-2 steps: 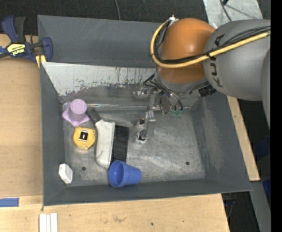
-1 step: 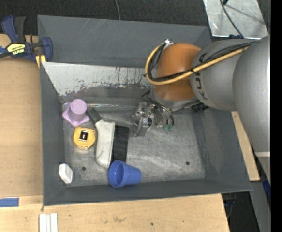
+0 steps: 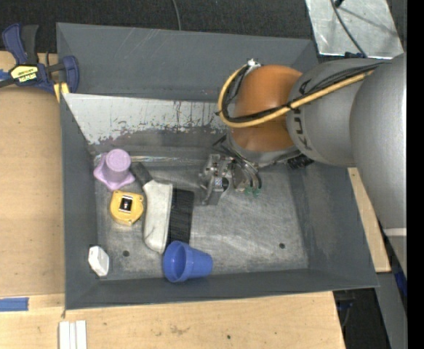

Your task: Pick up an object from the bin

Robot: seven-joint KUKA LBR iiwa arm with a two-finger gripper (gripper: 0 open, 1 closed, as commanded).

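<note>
Two cups [image 3: 113, 167] [image 3: 185, 262], brush [image 3: 166, 213], tape measure [image 3: 126, 206], white piece [image 3: 98, 260]

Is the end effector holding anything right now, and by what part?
Nothing visibly held; the end effector hangs over bare bin floor, right of the white-and-black brush.

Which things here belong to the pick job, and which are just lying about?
Job in hand:
gripper, over bare floor mid-bin
grey bin
white brush with black bristles, the thing nearest the gripper

Lying about, further toward the view's left:
lilac cup
yellow tape measure
blue cup, on its side
small white piece, front left corner
</note>
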